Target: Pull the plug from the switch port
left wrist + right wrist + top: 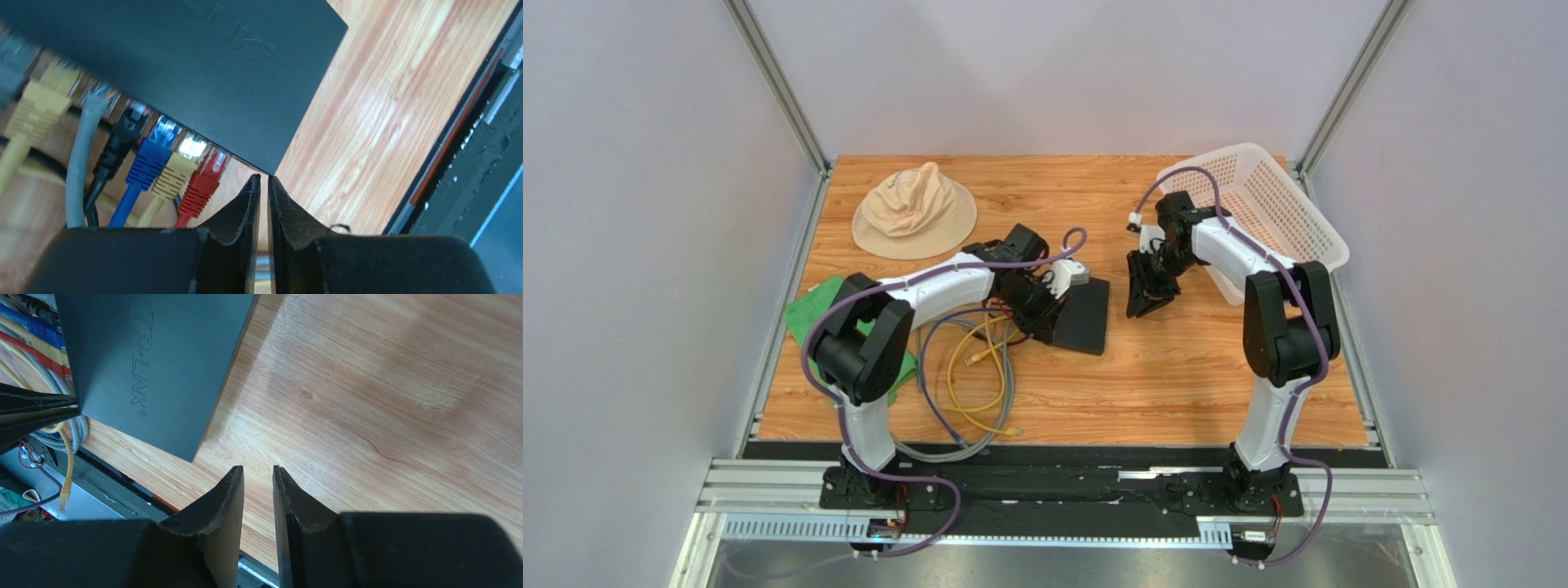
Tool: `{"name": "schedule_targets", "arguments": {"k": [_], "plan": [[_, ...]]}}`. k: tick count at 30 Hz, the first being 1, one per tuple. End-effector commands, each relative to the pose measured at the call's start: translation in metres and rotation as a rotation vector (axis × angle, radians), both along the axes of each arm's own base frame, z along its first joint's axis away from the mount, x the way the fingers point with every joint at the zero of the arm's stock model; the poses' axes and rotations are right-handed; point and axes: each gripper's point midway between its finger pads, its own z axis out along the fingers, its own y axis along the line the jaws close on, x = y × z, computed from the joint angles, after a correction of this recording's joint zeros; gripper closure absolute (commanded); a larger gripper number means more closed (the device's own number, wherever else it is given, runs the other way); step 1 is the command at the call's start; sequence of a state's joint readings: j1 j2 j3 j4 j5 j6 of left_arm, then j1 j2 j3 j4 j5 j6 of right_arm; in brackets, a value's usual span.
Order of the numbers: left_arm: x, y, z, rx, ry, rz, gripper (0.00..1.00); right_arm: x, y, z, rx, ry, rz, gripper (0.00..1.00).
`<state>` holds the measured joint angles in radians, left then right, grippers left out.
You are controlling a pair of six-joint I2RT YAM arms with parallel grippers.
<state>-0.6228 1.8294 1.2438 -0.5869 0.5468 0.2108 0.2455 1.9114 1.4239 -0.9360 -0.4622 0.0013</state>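
The switch (pixel 1084 317) is a flat matte black box lying mid-table. Several plugs sit in the ports along its left edge; in the left wrist view these include a red plug (pixel 205 179) nearest the corner, then yellow (pixel 178 168), blue (pixel 150 160), black (pixel 123 138) and grey (pixel 92 119). My left gripper (pixel 1048 303) (pixel 264 179) is shut with only a thin slit between its tips and is empty. It sits at the switch's corner (pixel 270 165), just right of the red plug. My right gripper (pixel 1151 297) (pixel 258 470) is slightly open, empty, over bare wood right of the switch (pixel 147 367).
A beige hat (pixel 916 211) lies at the back left and a white basket (pixel 1274 211) stands at the back right. A green cloth (pixel 815 314) lies under the left arm. Loose yellow and grey cables (pixel 979 368) coil toward the table's near edge.
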Motion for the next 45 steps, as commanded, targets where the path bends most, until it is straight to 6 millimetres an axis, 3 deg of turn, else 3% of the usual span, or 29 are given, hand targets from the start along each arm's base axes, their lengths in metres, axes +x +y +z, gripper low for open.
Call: {"name": "schedule_targets", "arguments": {"k": [1,6,9,10,12,14,16,19,20,21,22,23,24,25,27,30,32,35,36,38,41,45], "plan": [[0.011,-0.036,0.005,-0.019,-0.064,-0.061,0.84,0.011,-0.014,-0.001,0.000,-0.003,-0.074,0.73],[0.003,-0.067,0.007,-0.061,-0.026,-0.092,0.84,0.021,-0.034,0.009,0.001,-0.021,-0.128,0.73],[-0.001,-0.078,0.023,-0.100,-0.020,-0.095,0.83,0.026,-0.044,0.012,-0.002,-0.037,-0.148,0.73],[0.005,-0.079,0.038,-0.111,-0.052,-0.088,0.82,0.028,-0.044,0.014,0.002,-0.043,-0.154,0.73],[0.007,-0.071,0.056,-0.103,-0.079,-0.092,0.80,0.031,-0.042,0.020,0.017,-0.059,-0.149,0.73],[0.020,-0.056,0.097,-0.151,-0.145,-0.049,0.77,0.036,-0.032,0.035,0.070,-0.099,-0.124,0.71],[0.030,-0.041,0.138,-0.203,-0.223,0.010,0.68,0.040,-0.019,0.049,0.091,-0.153,-0.057,0.64],[0.067,-0.003,0.182,-0.228,-0.308,0.200,0.49,0.044,-0.006,0.066,0.059,-0.225,0.016,0.60],[0.074,0.007,0.190,-0.232,-0.292,0.270,0.40,0.055,-0.003,0.082,0.049,-0.283,0.025,0.59],[0.090,0.027,0.197,-0.234,-0.298,0.343,0.25,0.061,0.001,0.091,0.030,-0.316,0.036,0.56],[0.101,0.033,0.210,-0.252,-0.315,0.370,0.21,0.064,0.004,0.104,-0.005,-0.343,0.050,0.54],[0.106,0.040,0.216,-0.263,-0.284,0.416,0.20,0.080,0.009,0.139,0.004,-0.442,0.061,0.52],[0.121,0.053,0.214,-0.266,-0.267,0.453,0.20,0.086,0.013,0.154,0.007,-0.481,0.073,0.49],[0.127,0.052,0.230,-0.315,-0.276,0.434,0.19,0.088,0.016,0.165,0.004,-0.507,0.079,0.47],[0.143,0.055,0.225,-0.329,-0.267,0.442,0.20,0.096,0.020,0.178,0.017,-0.533,0.064,0.45],[0.161,0.056,0.219,-0.373,-0.219,0.464,0.19,0.086,0.037,0.157,0.096,-0.426,0.088,0.50],[0.162,0.054,0.225,-0.470,-0.119,0.482,0.20,0.076,0.051,0.143,0.101,-0.401,0.142,0.58],[0.169,0.051,0.223,-0.522,-0.073,0.457,0.17,0.052,0.058,0.113,0.097,-0.341,0.310,0.93],[0.177,0.050,0.212,-0.512,-0.058,0.467,0.17,0.045,0.058,0.102,0.091,-0.323,0.376,1.00],[0.184,0.049,0.208,-0.510,-0.045,0.472,0.19,0.025,0.057,0.071,0.073,-0.244,0.515,1.00],[0.192,0.046,0.188,-0.497,0.008,0.488,0.19,0.020,0.062,0.049,0.106,-0.177,0.503,1.00],[0.199,0.045,0.164,-0.476,0.036,0.499,0.21,0.036,0.076,0.036,0.123,-0.220,0.447,1.00]]}}
